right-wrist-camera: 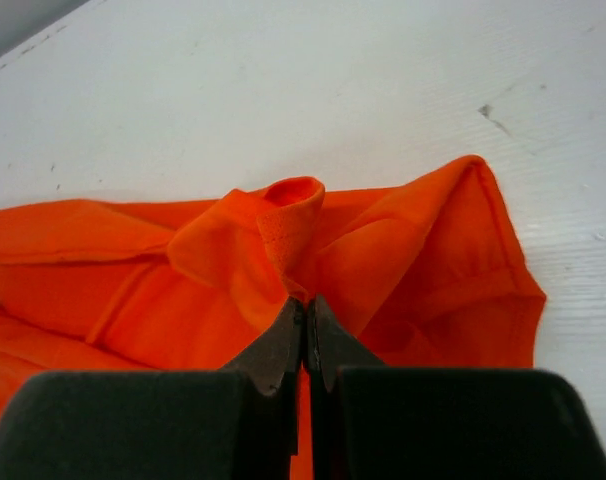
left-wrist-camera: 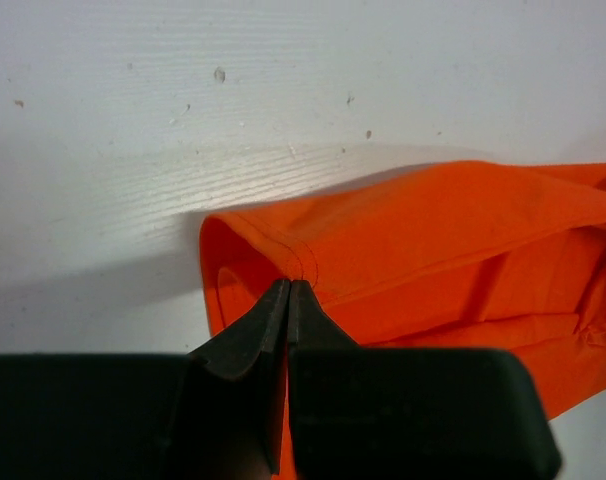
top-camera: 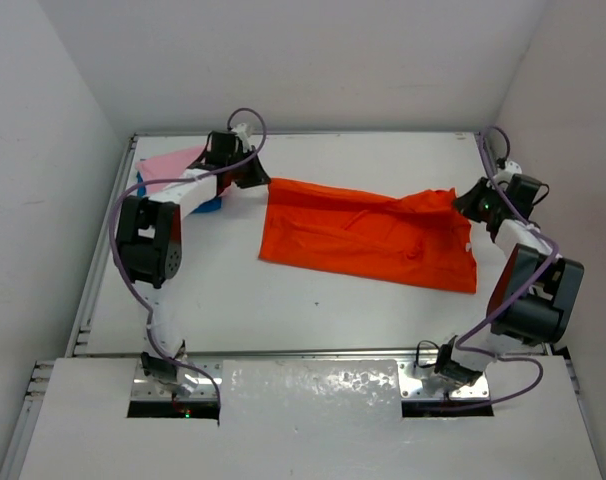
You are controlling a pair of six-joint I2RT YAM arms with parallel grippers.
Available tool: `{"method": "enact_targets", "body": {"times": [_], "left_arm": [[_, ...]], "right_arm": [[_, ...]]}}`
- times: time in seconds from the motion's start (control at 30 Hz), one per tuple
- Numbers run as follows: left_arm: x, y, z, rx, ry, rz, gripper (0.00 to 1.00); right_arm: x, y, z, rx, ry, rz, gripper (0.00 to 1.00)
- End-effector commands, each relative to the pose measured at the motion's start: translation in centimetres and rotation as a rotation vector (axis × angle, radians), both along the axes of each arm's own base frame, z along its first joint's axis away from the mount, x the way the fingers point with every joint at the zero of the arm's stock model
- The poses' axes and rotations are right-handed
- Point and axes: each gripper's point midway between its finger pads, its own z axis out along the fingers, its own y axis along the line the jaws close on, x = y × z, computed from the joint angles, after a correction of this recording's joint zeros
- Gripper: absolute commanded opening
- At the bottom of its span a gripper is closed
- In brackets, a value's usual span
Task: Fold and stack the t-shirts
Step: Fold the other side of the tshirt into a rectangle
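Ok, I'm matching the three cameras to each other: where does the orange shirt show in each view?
Top external: the orange shirt lies mid-frame, slanting down to the right.
Left wrist: centre to right; its hemmed corner is pinched in the left end effector.
Right wrist: lower half; a bunched fold is pinched in the right end effector.
Shared landmark: the white table under it.
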Motion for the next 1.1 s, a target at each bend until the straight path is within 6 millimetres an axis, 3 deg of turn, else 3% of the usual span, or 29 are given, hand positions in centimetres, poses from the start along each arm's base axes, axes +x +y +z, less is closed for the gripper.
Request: {"method": "enact_targets", "body": {"times": [0.0, 0.17, 0.2, 0.37, 0.47, 0.57, 0.7, 0.73, 0.77, 0.83, 0.93, 1.07], "left_arm": [[-0.3, 0.0, 4.1, 0.008, -0.117, -0.034, 0.0], [-1.4, 0.5, 3.3, 0.024, -0.104, -0.035, 0.0], [-2.0, 0.6, 2.2, 0.028, -0.085, -0.035, 0.0], [-3.1, 0.8, 0.7, 0.032, -0.058, -0.039, 0.0], [-4.1, 0.9, -0.8, 0.044, -0.019, -0.06, 0.0], [-5.4, 1.2, -1.7, 0.058, 0.008, -0.067, 0.09], [-5.8, 2.4, -0.8, 0.117, -0.009, -0.041, 0.25], [-5.9, 2.9, -0.3, 0.142, -0.011, -0.024, 0.29], [-5.3, 3.0, 0.7, 0.147, -0.03, -0.016, 0.37], [-4.5, 3.2, 2.2, 0.159, -0.046, -0.002, 0.42], [-3.7, 2.8, 4.0, 0.149, -0.074, -0.005, 0.44], [-3.0, 1.3, 4.9, 0.108, -0.082, -0.045, 0.45]], "right_arm": [[-1.2, -0.9, 0.3, -0.055, -0.018, -0.036, 0.0], [-3.5, -0.8, -0.8, -0.066, 0.002, -0.075, 0.0], [-4.0, -0.9, -1.0, -0.076, 0.006, -0.084, 0.0], [-5.1, -0.8, -1.4, -0.079, 0.003, -0.098, 0.0], [-5.9, -0.7, -1.7, -0.092, 0.026, -0.102, 0.08], [-6.9, -0.6, -2.6, -0.078, 0.06, -0.108, 0.19], [-6.7, 0.1, -2.1, -0.002, 0.035, -0.091, 0.4], [-6.1, 0.3, -1.2, 0.009, 0.01, -0.069, 0.47], [-5.9, 0.2, -0.9, 0.012, 0.006, -0.068, 0.48], [-4.9, 0.2, 0.4, 0.033, -0.022, -0.055, 0.49], [-3.3, 0.1, 1.6, 0.071, -0.037, -0.032, 0.5], [-1.3, -0.2, 1.7, 0.12, -0.033, -0.011, 0.56]]}}
